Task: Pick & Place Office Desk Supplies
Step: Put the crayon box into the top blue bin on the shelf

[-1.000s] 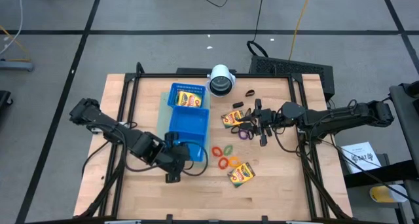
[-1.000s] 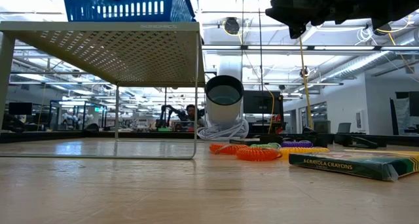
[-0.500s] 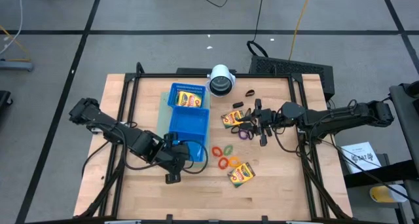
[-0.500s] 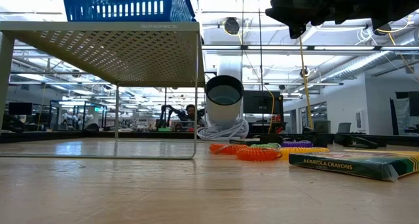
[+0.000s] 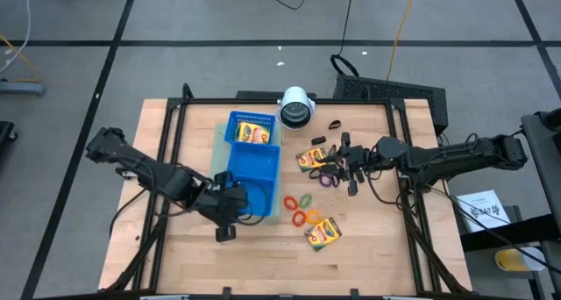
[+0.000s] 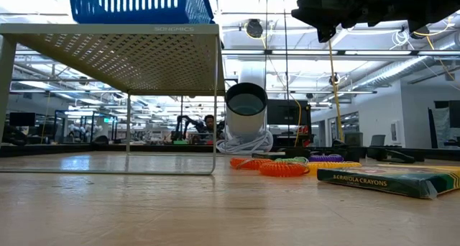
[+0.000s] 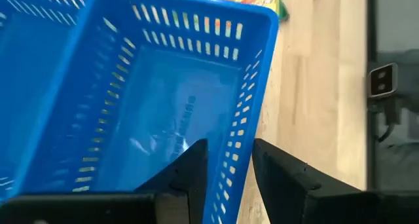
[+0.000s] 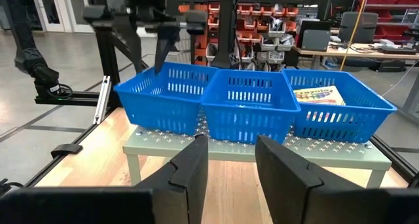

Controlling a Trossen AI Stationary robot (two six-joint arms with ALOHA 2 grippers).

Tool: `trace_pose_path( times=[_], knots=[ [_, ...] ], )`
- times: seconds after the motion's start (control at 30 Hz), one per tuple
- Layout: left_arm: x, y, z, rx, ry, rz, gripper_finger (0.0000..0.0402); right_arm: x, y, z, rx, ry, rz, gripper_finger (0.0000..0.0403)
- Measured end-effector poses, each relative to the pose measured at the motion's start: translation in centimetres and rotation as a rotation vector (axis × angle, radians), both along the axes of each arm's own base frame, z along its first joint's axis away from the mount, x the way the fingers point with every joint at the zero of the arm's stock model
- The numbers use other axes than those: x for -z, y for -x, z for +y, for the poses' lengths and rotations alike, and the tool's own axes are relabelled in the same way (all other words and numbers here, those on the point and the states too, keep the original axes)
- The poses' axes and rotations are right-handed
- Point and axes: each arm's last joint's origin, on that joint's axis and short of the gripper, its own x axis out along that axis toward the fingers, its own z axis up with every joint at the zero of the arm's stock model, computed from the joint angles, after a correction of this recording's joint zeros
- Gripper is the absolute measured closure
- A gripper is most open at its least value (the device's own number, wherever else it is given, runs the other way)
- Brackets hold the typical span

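**A:** Where do the arms stand?

**B:** The left gripper (image 5: 230, 214) sits at the near end of the blue tray (image 5: 254, 164); its fingers (image 7: 196, 165) straddle the wall of the nearest compartment, one inside and one outside, parted with the wall between them and not squeezing it. The right gripper (image 5: 349, 167) hangs over the right half of the table; its fingers (image 8: 196, 165) stand a little apart with nothing between them.

**A:** And the supplies?

**B:** One crayon box (image 5: 252, 135) lies in the tray's far compartment; a second crayon box (image 5: 310, 158) lies just left of the right gripper; a third crayon box (image 5: 323, 233) lies near the front, right of centre. The coloured rings (image 5: 303, 210) are clustered on the wood between tray and third box; a purple ring (image 5: 330, 181) lies under the right gripper. Black clips (image 5: 334, 125) sit far on the table, right of the white cylinder (image 5: 296, 107).
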Motion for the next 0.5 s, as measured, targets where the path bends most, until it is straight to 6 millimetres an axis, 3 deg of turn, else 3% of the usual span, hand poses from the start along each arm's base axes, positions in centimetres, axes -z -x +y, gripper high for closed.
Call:
trace_pose_path(
  times=[0.33, 0.5],
  knots=[
    [-6.6, 3.6, 1.7, 0.164, 0.044, -0.393, 0.0273, 0.0, 0.0, 0.0, 0.000, 0.000, 0.000, 0.0287],
    [-8.7, 6.1, 3.3, 0.174, -0.071, -0.516, 0.0273, 0.0, 0.0, 0.0, 0.000, 0.000, 0.000, 0.0287]
  ],
)
